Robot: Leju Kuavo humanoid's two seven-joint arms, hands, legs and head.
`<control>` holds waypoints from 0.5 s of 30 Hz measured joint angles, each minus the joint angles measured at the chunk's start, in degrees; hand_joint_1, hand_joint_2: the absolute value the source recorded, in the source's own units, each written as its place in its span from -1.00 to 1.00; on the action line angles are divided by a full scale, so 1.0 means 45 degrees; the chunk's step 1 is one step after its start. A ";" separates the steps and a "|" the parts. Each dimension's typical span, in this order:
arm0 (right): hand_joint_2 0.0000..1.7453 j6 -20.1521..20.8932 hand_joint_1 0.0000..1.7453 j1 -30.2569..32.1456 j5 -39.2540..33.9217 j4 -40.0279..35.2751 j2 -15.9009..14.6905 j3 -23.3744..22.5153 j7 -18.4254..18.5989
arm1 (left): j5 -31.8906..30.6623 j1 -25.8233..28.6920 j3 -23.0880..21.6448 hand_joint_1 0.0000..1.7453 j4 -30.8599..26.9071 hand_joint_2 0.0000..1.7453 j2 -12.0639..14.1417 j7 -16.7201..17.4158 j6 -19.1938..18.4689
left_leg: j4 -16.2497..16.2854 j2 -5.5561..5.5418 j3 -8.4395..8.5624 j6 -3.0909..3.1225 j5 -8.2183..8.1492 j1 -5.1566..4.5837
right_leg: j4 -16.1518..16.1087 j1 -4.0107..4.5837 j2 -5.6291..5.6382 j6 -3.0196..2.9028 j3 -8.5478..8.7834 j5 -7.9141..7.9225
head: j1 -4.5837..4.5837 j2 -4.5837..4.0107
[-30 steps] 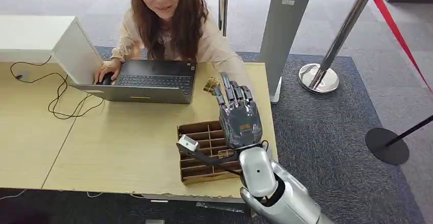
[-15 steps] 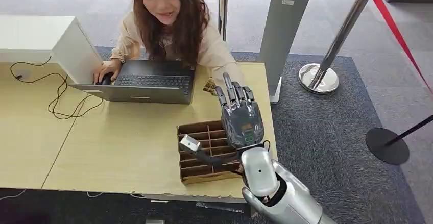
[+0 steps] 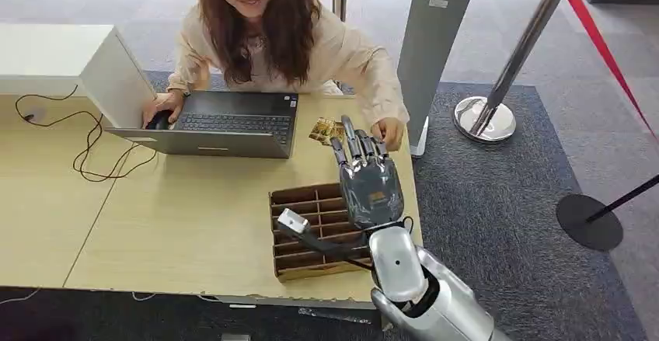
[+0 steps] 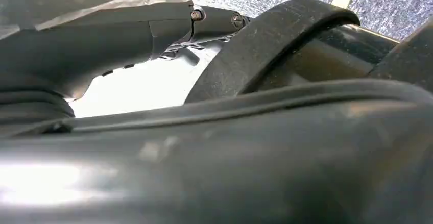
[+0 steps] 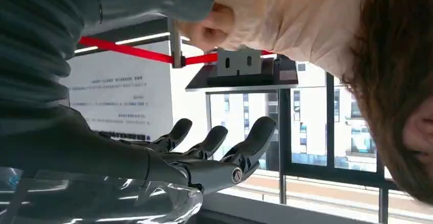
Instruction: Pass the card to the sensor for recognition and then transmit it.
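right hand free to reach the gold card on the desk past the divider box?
Probably yes. The right hand is raised above the brown cardboard divider box, fingers apart, nothing in it, and the gold card lies just beyond its fingertips. A person's hand is close by and could interfere.

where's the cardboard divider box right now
In the head view the cardboard divider box sits on the wooden table near its front right corner, in front of the laptop, partly under the right hand.
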 joint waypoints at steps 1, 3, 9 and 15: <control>1.00 0.0039 -0.38 0.0038 0.0000 -0.0019 -0.0005 0.0000 0.0000 | 0.0000 0.0001 0.0000 -1.00 0.0000 -1.00 0.0000 0.0000 0.0000 | 0.0000 0.0000 -0.0001 0.0000 0.0000 0.0000 | 0.0000 0.0000 0.0000 0.0000 0.0000 0.0000 | 0.0000 -0.0005; 1.00 0.0126 -0.30 0.0103 0.0024 -0.0077 -0.0010 0.0005 -0.0039 | 0.0000 0.0002 0.0000 -1.00 0.0000 -1.00 -0.0005 0.0000 0.0000 | 0.0000 0.0000 -0.0001 0.0000 0.0000 0.0000 | 0.0000 0.0000 0.0000 0.0000 0.0000 0.0000 | 0.0000 0.0000; 1.00 0.0350 -0.30 0.0310 0.0039 -0.0131 -0.0083 0.0015 -0.0117 | 0.0000 0.0000 0.0000 -1.00 0.0000 -1.00 -0.0010 0.0000 0.0000 | 0.0000 0.0000 -0.0002 0.0000 0.0000 0.0000 | 0.0000 0.0000 0.0000 0.0000 0.0000 0.0000 | 0.0000 0.0000; 1.00 0.0447 -0.32 0.0457 0.0024 -0.0121 -0.0136 0.0044 -0.0150 | 0.0000 -0.0002 0.0000 -1.00 0.0000 -1.00 -0.0010 0.0034 -0.0015 | 0.0000 0.0000 -0.0007 0.0000 0.0000 0.0000 | 0.0000 -0.0001 0.0000 0.0000 -0.0002 0.0000 | 0.0000 0.0000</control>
